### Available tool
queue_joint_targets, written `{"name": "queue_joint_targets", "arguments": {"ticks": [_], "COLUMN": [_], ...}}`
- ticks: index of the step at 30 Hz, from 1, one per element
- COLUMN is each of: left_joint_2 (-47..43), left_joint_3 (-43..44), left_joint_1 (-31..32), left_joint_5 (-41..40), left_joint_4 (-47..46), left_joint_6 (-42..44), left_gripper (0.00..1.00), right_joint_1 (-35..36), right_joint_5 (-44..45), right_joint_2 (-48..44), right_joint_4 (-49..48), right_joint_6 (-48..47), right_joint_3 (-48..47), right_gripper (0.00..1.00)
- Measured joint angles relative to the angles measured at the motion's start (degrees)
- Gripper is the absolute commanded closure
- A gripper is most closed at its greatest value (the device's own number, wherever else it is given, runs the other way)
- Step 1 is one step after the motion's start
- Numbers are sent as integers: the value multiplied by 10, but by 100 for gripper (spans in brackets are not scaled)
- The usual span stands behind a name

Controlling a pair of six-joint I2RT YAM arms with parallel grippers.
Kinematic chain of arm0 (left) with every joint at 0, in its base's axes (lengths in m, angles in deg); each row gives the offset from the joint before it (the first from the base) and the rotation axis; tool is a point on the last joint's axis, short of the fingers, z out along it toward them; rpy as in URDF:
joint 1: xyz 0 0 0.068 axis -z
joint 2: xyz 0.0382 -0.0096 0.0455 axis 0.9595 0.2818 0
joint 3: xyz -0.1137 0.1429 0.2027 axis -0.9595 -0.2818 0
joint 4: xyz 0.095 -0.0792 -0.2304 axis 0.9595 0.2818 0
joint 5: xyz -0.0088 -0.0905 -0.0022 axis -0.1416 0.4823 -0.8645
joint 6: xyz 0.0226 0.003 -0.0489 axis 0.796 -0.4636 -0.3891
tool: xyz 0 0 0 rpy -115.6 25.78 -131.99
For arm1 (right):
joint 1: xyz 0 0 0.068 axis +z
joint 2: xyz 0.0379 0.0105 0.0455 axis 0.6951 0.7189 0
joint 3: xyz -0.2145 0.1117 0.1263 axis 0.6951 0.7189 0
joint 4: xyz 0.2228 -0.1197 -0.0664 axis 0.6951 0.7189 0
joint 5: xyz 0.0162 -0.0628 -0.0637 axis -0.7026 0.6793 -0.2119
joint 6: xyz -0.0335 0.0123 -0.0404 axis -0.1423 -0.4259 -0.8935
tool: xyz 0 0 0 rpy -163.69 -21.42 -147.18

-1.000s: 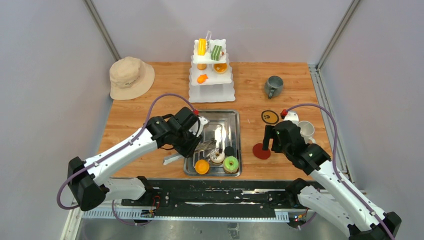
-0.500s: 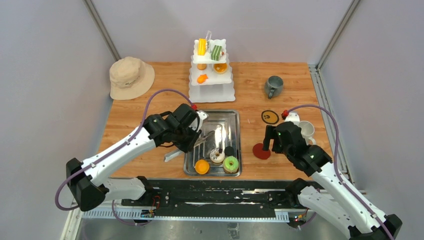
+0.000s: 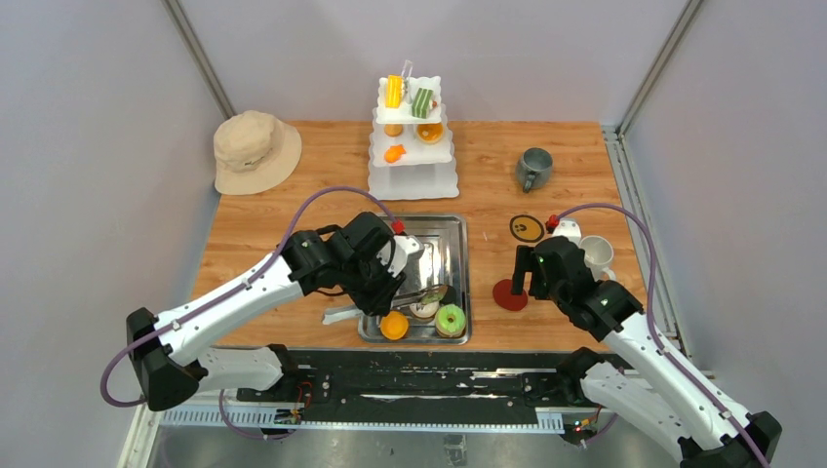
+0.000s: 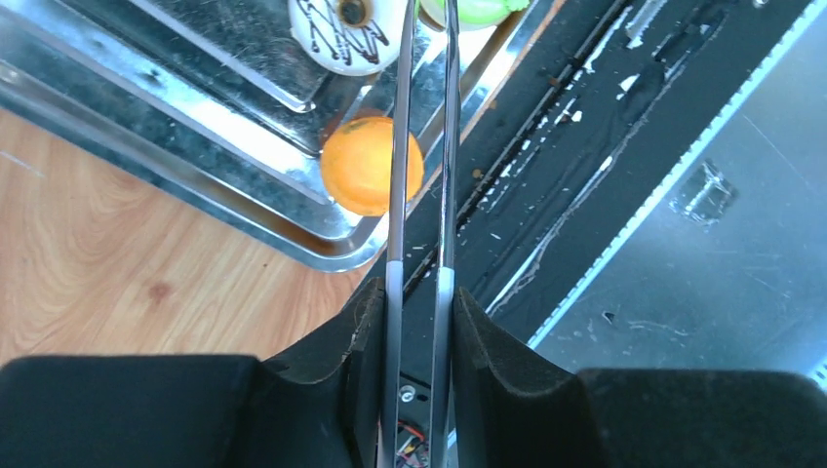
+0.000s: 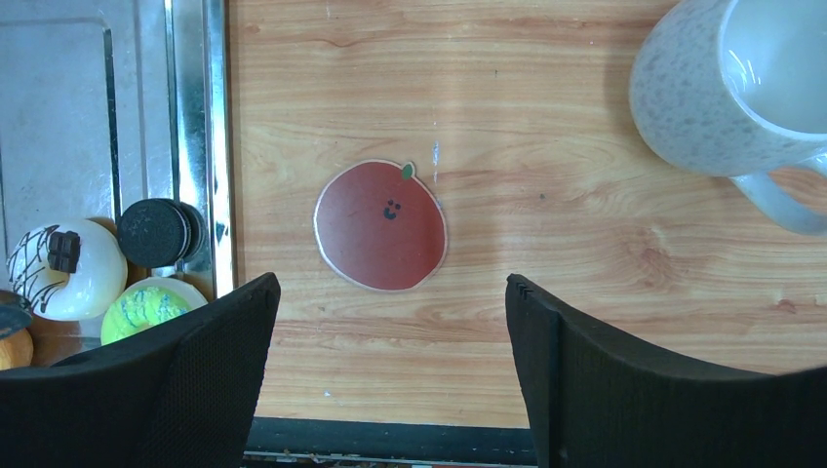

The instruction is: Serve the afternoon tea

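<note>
At the near end of the steel tray [image 4: 195, 185], the left pincer [image 4: 417, 327] is clamped on slim metal tongs [image 4: 445, 283]. Their long axis runs rightward over the orange pastry [image 4: 361, 166], blades nearly together, tips at the white chocolate-drizzled donut [image 4: 341, 34], with the green donut [image 4: 468, 8] just beyond, so the left arm is judged the nearer. The right pincer [image 5: 388, 322] is held apart above a red apple-face coaster [image 5: 380, 226], with the white mug [image 5: 722, 88] to its right. Farther off, the tiered stand [image 3: 413, 175] is seen part-filled, and no brand or writing can be read.
</note>
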Motion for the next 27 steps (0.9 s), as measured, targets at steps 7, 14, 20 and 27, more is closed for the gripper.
{"name": "queue_joint_targets", "arguments": {"ticks": [7,14,20,27], "left_joint_2": [5,34,56,60], "left_joint_3": [-1,-21,-33,-33], "left_joint_1": [3,3,0,-48], "left_joint_5": [19,-9,-49,-97], "left_joint_4": [0,-19,-52,-77], "left_joint_6": [4,3,-2,-16], "left_gripper": [79,78,79,79], "right_joint_1": [0,0,0,0], "right_joint_5": [0,0,0,0], "right_joint_2": [0,0,0,0], "right_joint_4": [-3,-5,-5,-5], "right_joint_6": [0,0,0,0], "right_joint_3": [0,0,0,0], "right_gripper": [16,16,16,16]}}
